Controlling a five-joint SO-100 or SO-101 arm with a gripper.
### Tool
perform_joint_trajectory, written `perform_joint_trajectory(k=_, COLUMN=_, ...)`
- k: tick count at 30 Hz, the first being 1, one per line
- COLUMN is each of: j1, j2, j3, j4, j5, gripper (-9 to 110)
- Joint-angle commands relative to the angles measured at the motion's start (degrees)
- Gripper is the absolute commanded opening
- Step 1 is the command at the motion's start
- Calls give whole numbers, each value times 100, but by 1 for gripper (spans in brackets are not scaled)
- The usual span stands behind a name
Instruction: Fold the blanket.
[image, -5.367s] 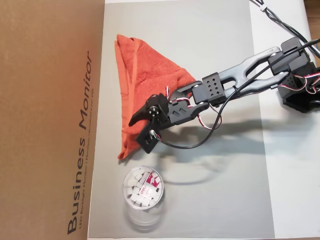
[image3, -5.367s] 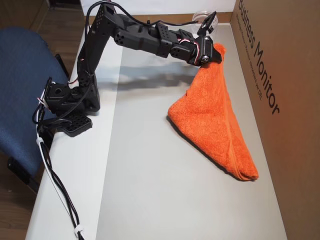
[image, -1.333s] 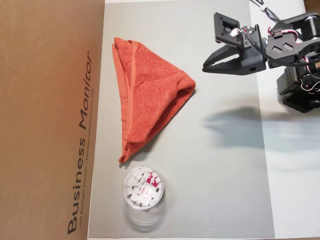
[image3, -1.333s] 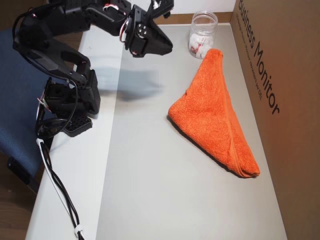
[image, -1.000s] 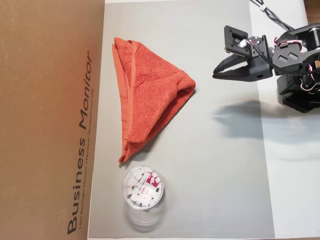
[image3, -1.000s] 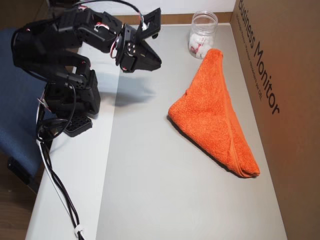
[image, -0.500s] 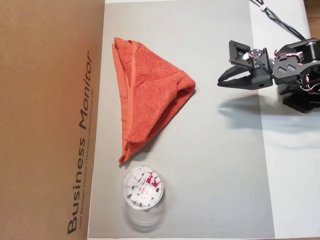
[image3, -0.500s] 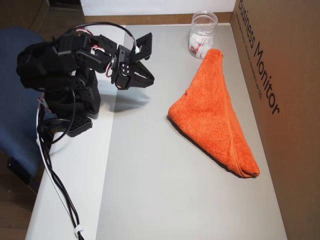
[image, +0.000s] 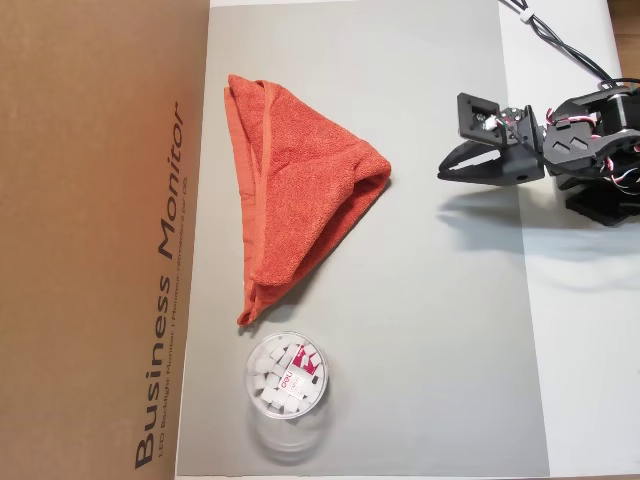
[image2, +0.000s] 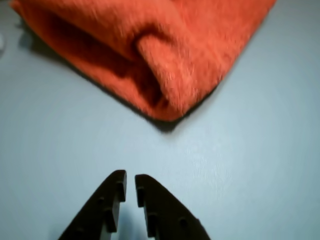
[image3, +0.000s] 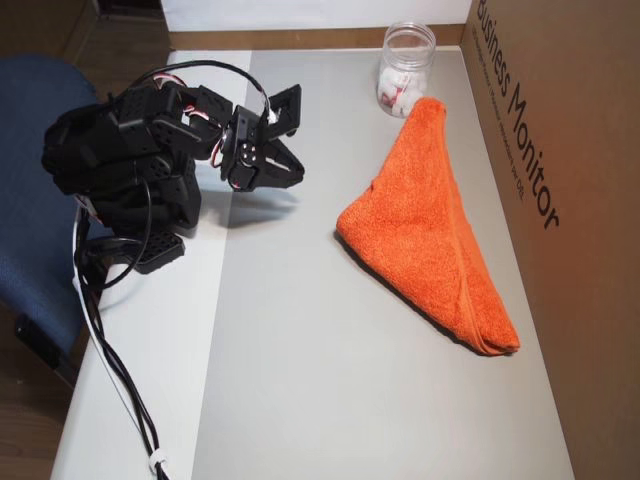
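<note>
Blanket (image: 295, 195) lies on the grey mat (image: 430, 350), fuzzy orange-red terry folded into a triangle, hemmed edge toward the cardboard box (image: 100, 240), one tip beside the clear round jar (image: 286, 375). Gripper (image2: 130, 180) sits well apart from it, fingertips nearly together with just a sliver between them, holding nothing.

Blanket (image2: 165, 60) corner above nearly closed claw (image2: 130, 181) (empty)

blanket (image2: 150, 55) blurred and cut off by the wrist view's top edge, jar contents (image: 285, 375) — too small to identify
</note>
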Motion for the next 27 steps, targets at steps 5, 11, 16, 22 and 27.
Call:
perform_joint_trajectory(k=5, j1=0, j2=79, j3=35, j4=1055, j5=70, gripper=0)
perform_joint_trajectory(k=11, j1=0, j2=88, j3=35, j4=1890, j5=70, gripper=0)
perform_joint_trajectory(k=16, j1=0, j2=88, j3=35, j4=2540, j5=70, gripper=0)
perform_joint_trajectory(k=22, j1=-9, j2=88, j3=35, j4=2760, j5=62, gripper=0)
perform_joint_trajectory(k=27, j1=-9, j2=79, j3=35, j4=2760, j5=-26, gripper=0)
